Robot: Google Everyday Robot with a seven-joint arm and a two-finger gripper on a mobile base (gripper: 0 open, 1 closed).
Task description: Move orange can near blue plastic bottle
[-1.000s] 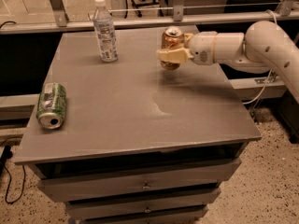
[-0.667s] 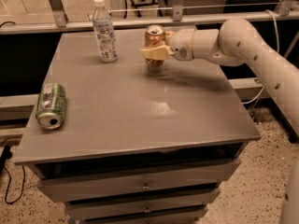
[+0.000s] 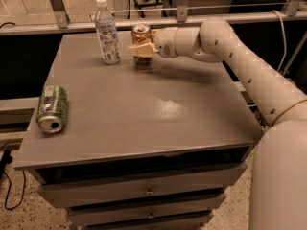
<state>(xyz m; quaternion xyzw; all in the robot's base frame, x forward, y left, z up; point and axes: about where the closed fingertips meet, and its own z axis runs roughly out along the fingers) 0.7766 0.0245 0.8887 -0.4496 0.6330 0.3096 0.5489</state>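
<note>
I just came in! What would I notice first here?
The big white robot arm reaches in from the right, its gripper shut on the orange can at the back of the grey table. The blue plastic bottle stands just left of it, and a green can lies on its side near the left edge.

worktop (image 3: 144, 123): flat matt grey, with one pale patch of sheen near the middle.
blue plastic bottle (image 3: 108, 37): clear body, white cap, white label with blue print.
orange can (image 3: 140, 34): orange-gold, dark markings, silver top; just right of the bottle.
hand (image 3: 139, 50): cream-tan, clamped on the orange can, right of the bottle.
arm (image 3: 225, 44): off-white, with small dark dots along the shell.
green can (image 3: 52, 107): green with pale mottled print, silver end; well in front and left of the bottle.
drawers (image 3: 144, 190): grey.
</note>
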